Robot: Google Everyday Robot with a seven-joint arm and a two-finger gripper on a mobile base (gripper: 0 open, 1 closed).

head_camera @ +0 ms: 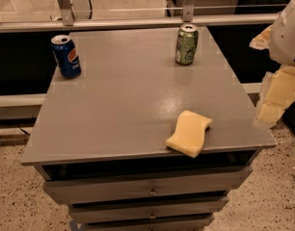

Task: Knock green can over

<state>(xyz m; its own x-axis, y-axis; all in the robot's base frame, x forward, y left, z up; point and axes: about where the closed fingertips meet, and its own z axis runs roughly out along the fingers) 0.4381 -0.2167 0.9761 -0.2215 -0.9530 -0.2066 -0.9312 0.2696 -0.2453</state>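
Observation:
The green can (186, 44) stands upright near the far edge of the grey cabinet top (133, 95), right of centre. It has a mottled green and whitish label and a silver top. My gripper (275, 97) shows as pale yellow parts under a white arm joint (289, 32) at the right edge of the view. It is beyond the cabinet's right side, well to the right of the can and nearer to me than it, and touches nothing.
A blue Pepsi can (66, 56) stands upright at the far left of the top. A yellow sponge (189, 133) lies at the front edge, right of centre. Drawers (147, 189) sit below. A metal rail (138, 22) runs behind the cabinet.

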